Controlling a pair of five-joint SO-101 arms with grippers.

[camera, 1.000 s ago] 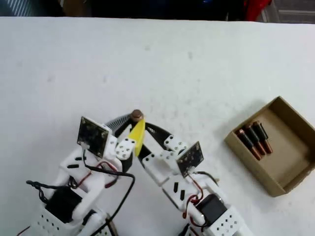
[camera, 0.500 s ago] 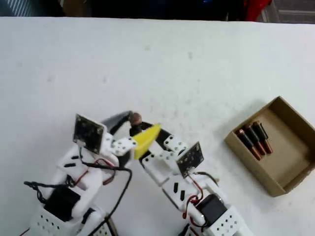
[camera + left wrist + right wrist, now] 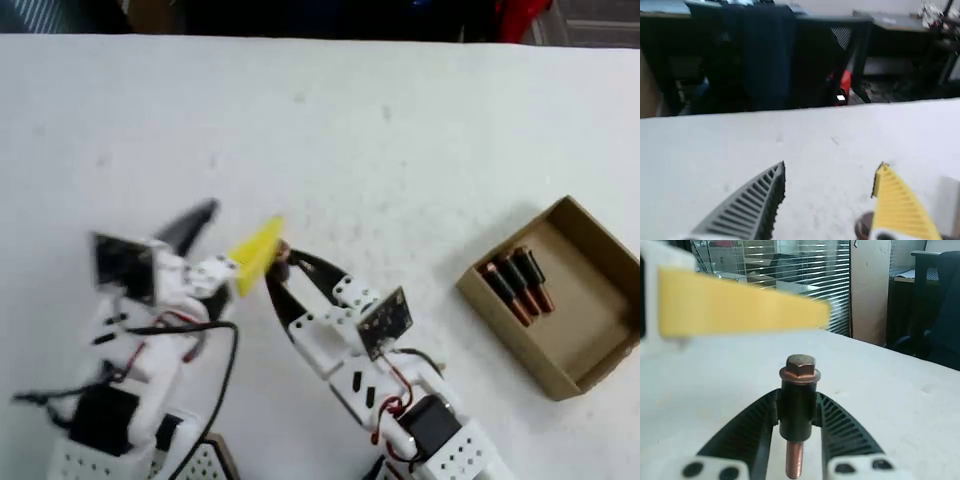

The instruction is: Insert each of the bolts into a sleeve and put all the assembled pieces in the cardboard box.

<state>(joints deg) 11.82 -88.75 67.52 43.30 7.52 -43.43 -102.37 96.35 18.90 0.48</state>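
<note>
- The left gripper (image 3: 247,212) hangs over the left part of the white, faintly speckled table (image 3: 400,130). Its jaws are spread wide and hold nothing.
- It has one grey finger (image 3: 755,205) and one yellow finger (image 3: 897,205). Both are ribbed and wedge-shaped, tapering to a point.
- A second ago these fingers were drawn in at the bolt, next to the right arm's fingers. Since then the left arm has swung off to the left and opened, with the yellow finger now near the bolt but clear of it.
- The bolt (image 3: 800,369) is copper-coloured, with a hexagonal flanged head. It sits inside a smooth black cylindrical sleeve (image 3: 797,412), held above the table near its middle.
- The piece's long axis runs upright across the right arm's fingers. The head points up, and the threaded end sticks out of the sleeve toward the table.
- The right gripper (image 3: 797,402) is clamped on the sleeve, its black ribbed fingers (image 3: 747,440) pressing in from both sides. The piece sits about where it did a second ago.
- The cardboard box (image 3: 590,320) is an open brown tray set at an angle, well to the right of the arms.
- Three assembled pieces (image 3: 515,282) lie side by side in the box's near-left corner. They are dark sleeves with copper ends, and their long axes are parallel and slant across the box.
</note>
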